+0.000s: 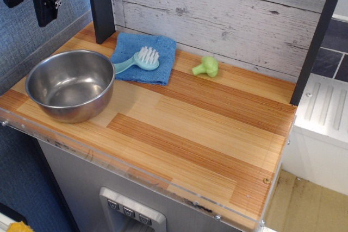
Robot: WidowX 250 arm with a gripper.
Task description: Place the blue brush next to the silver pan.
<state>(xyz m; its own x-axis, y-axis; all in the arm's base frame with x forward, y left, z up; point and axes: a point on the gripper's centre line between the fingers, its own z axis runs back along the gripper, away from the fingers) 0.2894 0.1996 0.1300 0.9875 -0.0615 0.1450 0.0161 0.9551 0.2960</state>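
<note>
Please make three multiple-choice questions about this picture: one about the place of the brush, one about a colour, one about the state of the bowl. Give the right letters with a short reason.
1. Where does the light turquoise plastic brush with white bristles lie?
A. inside the bowl
B. on the folded blue cloth
C. on the floor

2. What colour is the small toy vegetable near the wall?
A. green
B. red
C. black

3. In what state is the round shiny steel bowl?
A. upside down
B. full of water
C. upright and empty

Answers:
1 B, its head rests on the folded blue cloth.
2 A, it is light green.
3 C, its bare inside faces up.
</note>
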